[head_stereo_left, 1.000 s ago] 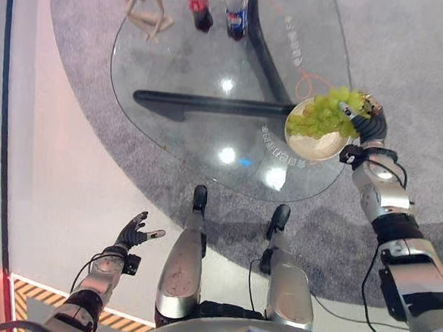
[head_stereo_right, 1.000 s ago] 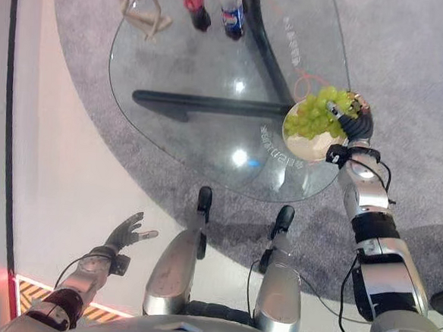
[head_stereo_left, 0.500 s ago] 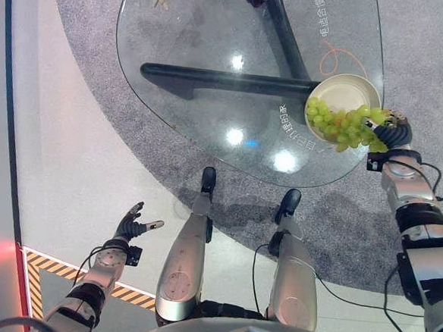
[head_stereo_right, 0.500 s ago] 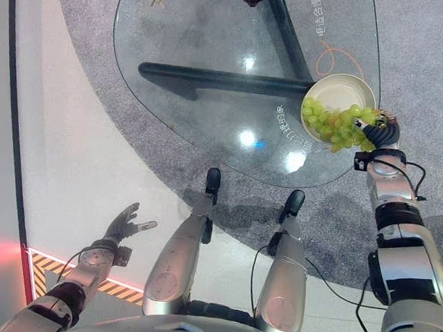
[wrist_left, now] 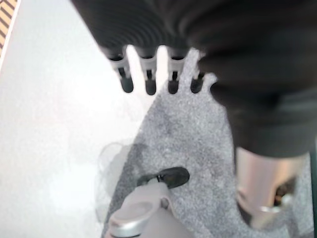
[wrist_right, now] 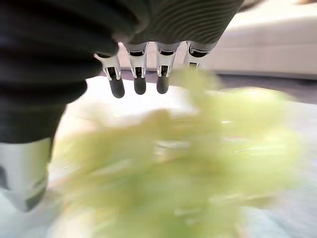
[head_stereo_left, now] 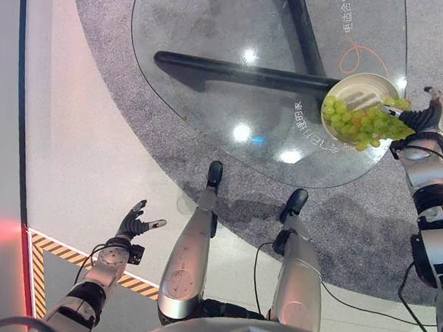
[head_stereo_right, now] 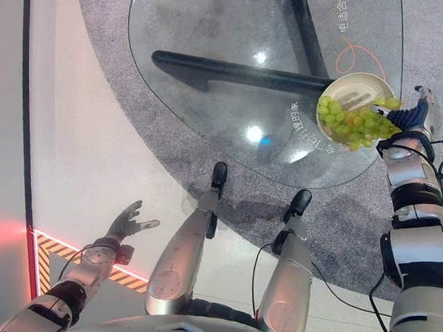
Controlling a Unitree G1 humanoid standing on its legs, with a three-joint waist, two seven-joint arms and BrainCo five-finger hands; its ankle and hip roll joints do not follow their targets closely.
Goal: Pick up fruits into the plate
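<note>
A bunch of green grapes (head_stereo_left: 361,122) lies across the near side of a cream plate (head_stereo_left: 360,86) at the right edge of the glass table, some of it over the rim. My right hand (head_stereo_left: 421,118) is just right of the bunch. In the right wrist view its fingers (wrist_right: 139,74) are straight above the blurred grapes (wrist_right: 188,158), not curled round them. My left hand (head_stereo_left: 134,224) hangs open low on the left above the pale floor, its fingers (wrist_left: 148,79) spread and holding nothing.
The rounded triangular glass table (head_stereo_left: 209,119) stands on a dark bar base (head_stereo_left: 236,68) over grey carpet. An orange looped cord (head_stereo_left: 358,58) lies behind the plate. Yellow-black floor tape (head_stereo_left: 56,249) runs at the lower left.
The camera has shifted, so the table sits higher and further right. My right hand's fingers have straightened off the grapes, which now rest on the plate. The left hand stays as it was.
</note>
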